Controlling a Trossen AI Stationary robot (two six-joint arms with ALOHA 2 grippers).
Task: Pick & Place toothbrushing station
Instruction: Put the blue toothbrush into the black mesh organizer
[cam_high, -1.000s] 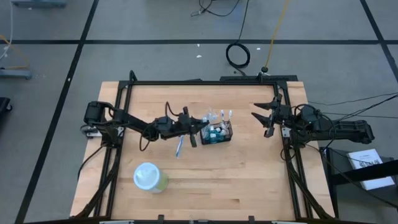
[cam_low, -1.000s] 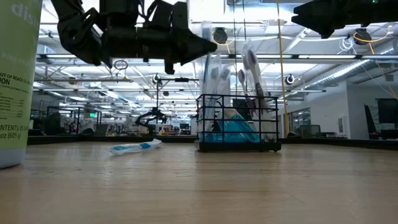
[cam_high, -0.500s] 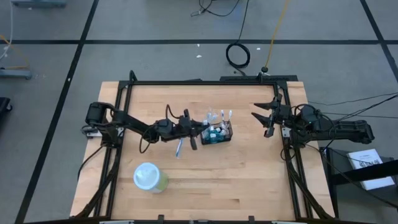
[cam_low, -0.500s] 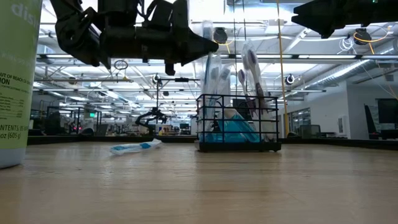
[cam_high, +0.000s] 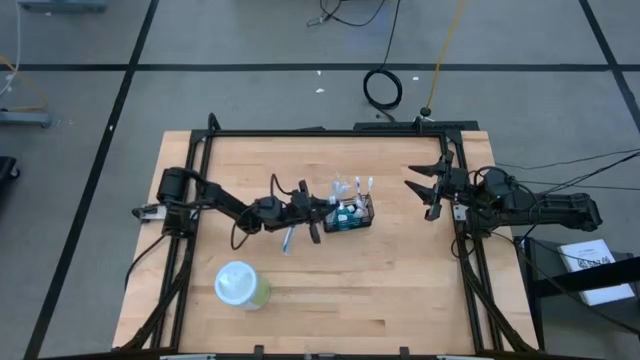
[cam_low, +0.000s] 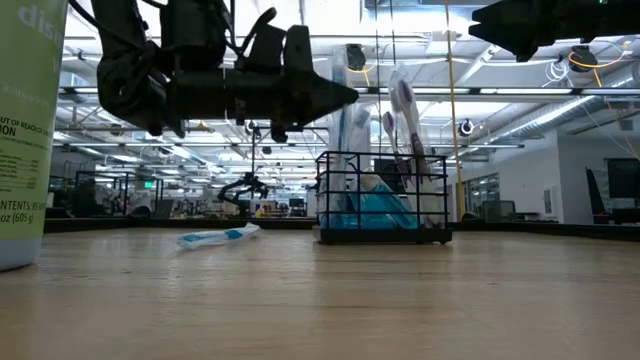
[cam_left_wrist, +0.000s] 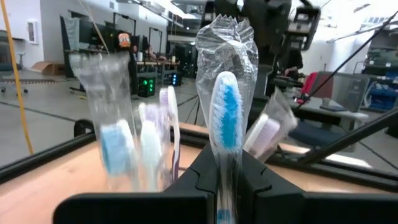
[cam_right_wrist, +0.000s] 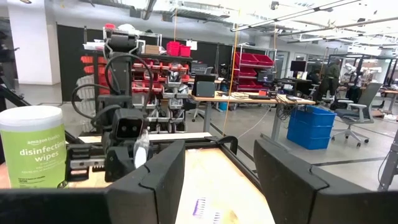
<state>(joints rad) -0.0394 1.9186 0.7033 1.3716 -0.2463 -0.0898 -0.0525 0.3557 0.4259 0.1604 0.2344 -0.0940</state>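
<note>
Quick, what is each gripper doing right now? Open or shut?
Left gripper: shut on a wrapped toothbrush, raised near the toothbrushing station.
Right gripper: open, empty, off to the station's right.

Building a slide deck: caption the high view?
Left gripper carries a wrapped toothbrush toward the caddy; right gripper waits open.
</note>
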